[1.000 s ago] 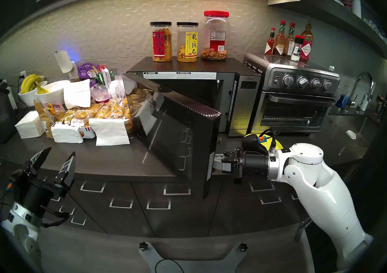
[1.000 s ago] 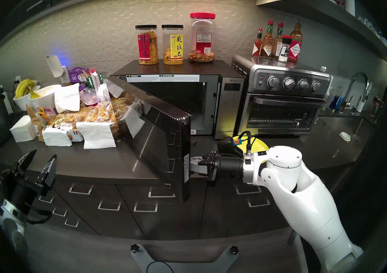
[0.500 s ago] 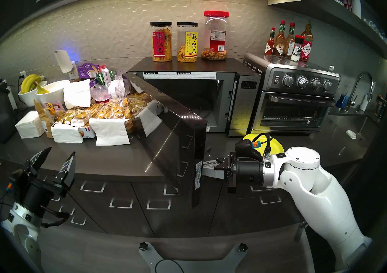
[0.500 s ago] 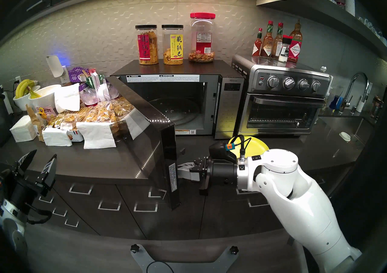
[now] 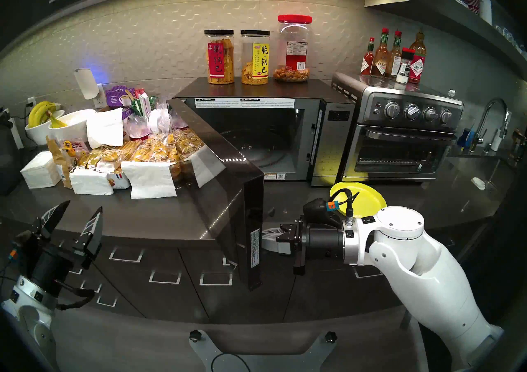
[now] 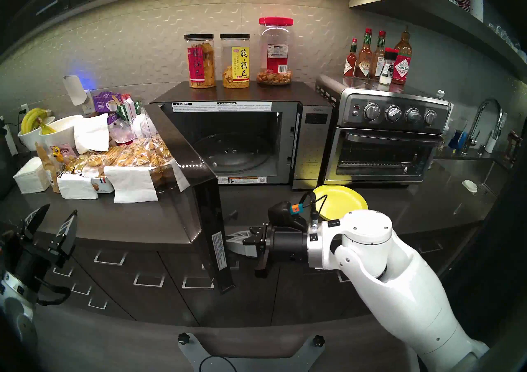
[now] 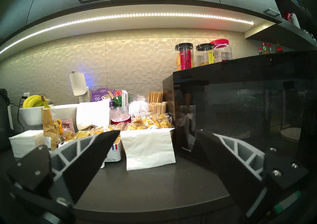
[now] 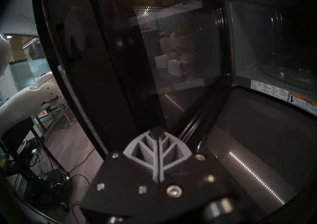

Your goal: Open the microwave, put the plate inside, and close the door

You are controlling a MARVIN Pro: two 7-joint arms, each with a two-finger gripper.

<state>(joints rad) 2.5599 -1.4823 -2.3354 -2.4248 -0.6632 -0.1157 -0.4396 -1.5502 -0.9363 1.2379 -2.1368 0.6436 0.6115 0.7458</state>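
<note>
The black-and-grey microwave (image 5: pixel 328 140) stands on the counter with its door (image 5: pixel 222 191) swung out toward me, roughly square to the front. The cavity and glass turntable (image 6: pixel 231 151) show. My right gripper (image 5: pixel 266 238) is shut and empty, its tips against the inner side of the door (image 8: pixel 171 64) near the free edge; the right wrist view shows the closed right gripper (image 8: pixel 156 130). The yellow plate (image 5: pixel 365 196) lies flat on the counter behind my right wrist. My left gripper (image 5: pixel 75 214) hangs open at the counter's front left, left gripper (image 7: pixel 157 132) facing the snack packs and napkins.
A steel toaster oven (image 5: pixel 399 140) stands right of the microwave, sauce bottles (image 5: pixel 393 57) on it. Three jars (image 5: pixel 242 57) top the microwave. Snack packs and napkins (image 5: pixel 137 169) and bowls with bananas (image 5: pixel 42 123) crowd the left. A sink (image 5: pixel 490 134) is far right.
The door has swung further open to the left, with my shut right gripper following against its inner side. More of the turntable and the plate now shows. The left arm has not moved.
</note>
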